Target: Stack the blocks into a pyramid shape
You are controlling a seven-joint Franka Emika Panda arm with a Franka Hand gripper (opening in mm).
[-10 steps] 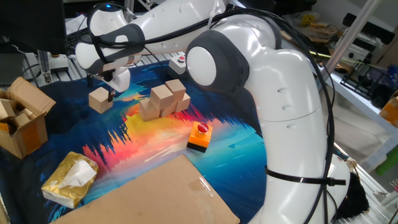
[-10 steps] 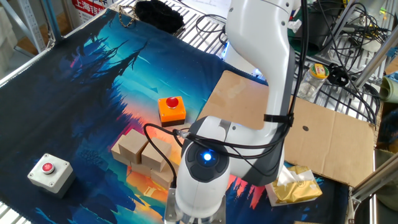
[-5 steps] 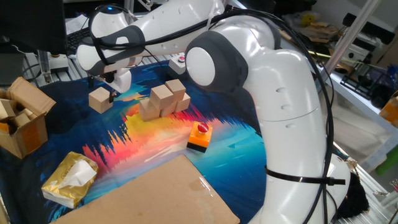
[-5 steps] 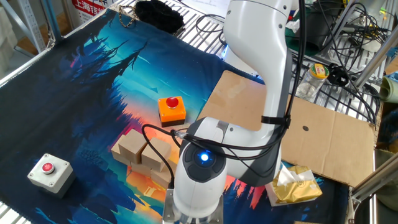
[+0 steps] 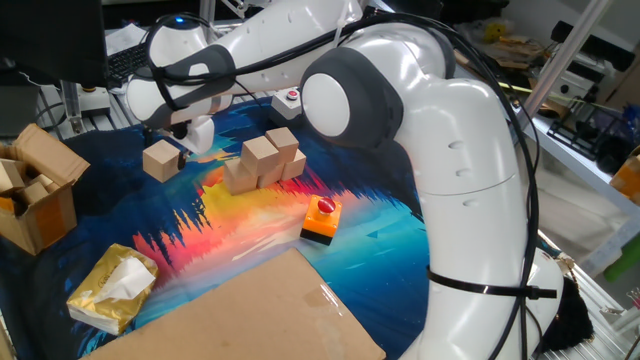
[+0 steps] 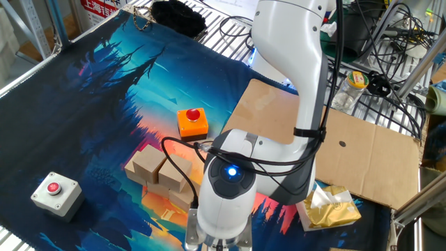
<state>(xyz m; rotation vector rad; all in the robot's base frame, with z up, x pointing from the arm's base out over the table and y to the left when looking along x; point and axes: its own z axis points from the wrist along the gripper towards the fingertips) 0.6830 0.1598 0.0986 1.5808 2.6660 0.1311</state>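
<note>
Colourful mat (image 5: 250, 235) covers the table; a cluster of wooden blocks (image 5: 262, 163) carries two cubes on top; a lone block (image 5: 160, 159) sits apart, just beside the gripper (image 5: 181, 147), finger state unclear; pyramid seems partly built. From the other side, the blocks (image 6: 159, 171) lie left of the arm; gripper mostly hidden.

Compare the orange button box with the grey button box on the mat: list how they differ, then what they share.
Colour: the orange box has an orange top on a black base; the grey box is pale grey all over.
Place: the orange box sits mid-mat, near the cardboard sheet; the grey box sits at the mat's edge, beyond the blocks.
Company: only the orange box lies close to the arm's base.
Shared: each carries one round red button on top.
</note>
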